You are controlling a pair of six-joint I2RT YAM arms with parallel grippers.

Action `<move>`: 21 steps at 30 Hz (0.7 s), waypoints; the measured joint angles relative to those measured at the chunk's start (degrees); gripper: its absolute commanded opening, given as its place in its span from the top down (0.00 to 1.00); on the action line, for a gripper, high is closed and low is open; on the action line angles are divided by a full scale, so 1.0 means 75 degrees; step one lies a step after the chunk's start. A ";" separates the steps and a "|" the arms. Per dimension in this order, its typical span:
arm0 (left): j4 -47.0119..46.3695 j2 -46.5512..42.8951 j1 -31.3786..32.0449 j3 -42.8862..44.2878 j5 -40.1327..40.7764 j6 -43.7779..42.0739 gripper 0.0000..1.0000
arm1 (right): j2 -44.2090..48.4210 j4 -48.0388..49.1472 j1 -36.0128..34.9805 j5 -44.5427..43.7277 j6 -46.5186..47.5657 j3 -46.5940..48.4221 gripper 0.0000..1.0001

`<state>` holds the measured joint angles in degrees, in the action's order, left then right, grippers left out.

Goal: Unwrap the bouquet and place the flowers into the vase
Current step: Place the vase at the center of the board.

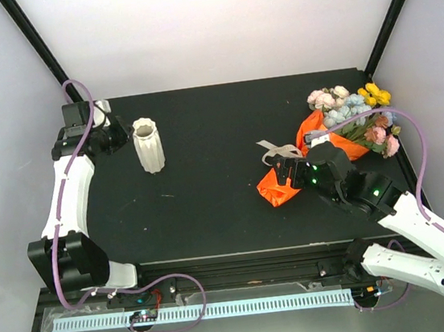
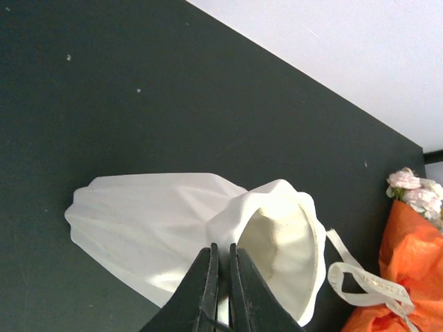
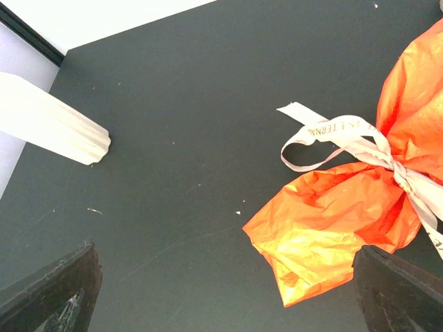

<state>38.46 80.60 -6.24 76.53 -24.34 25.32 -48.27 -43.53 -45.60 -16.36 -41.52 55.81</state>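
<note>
Left jaws are clenched on nothing, their dark fingers (image 2: pixel 205 283) pressed flat together. The tips sit just beside the flared rim of the vase (image 1: pixel 148 145); touching or not, I cannot tell. The vase stands upright at the left rear of the black bench (image 1: pixel 201 128), off-white and ribbed.

Well apart to the right, the bouquet (image 1: pixel 315 129) lies on its side, wrapped in orange paper (image 1: pixel 278 190). A cream ribbon (image 3: pixel 346 131) is tied about its waist, with loose ends trailing toward the vase side. The flowers (image 1: pixel 336 103), pink, cream, pale-blue and yellow, poke out of the wrap toward the bench's far right corner. The paper's crumpled tail points to the middle.

Right jaws are released and spread wide above that tail, near the ribbon. One finger (image 3: pixel 52 294) is over black bench and the other (image 3: pixel 401 290) is at the paper's edge, gripping nothing.
</note>
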 measured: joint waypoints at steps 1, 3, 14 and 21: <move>-0.0009 0.0000 0.0000 0.0000 0.0076 0.0000 0.96 | 0.0000 -0.0009 0.0000 0.0003 -0.0032 0.0000 0.00; -0.0038 0.0000 -0.0009 0.0000 0.0245 -0.0003 0.94 | 0.0000 -0.0029 0.0000 0.0006 -0.0093 0.0000 0.00; 0.0163 0.0003 -0.0099 0.0015 0.0787 -0.0023 0.71 | -0.0032 -0.0041 0.0000 0.0020 -0.0216 0.0000 0.00; 0.0341 -0.0085 -0.0122 0.0041 0.0839 -0.0076 0.43 | -0.0181 -0.0041 0.0000 0.0055 -0.0289 0.0000 0.00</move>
<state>41.01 79.96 -7.16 76.84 -18.04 24.75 -49.63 -43.83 -45.60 -15.94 -43.68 55.81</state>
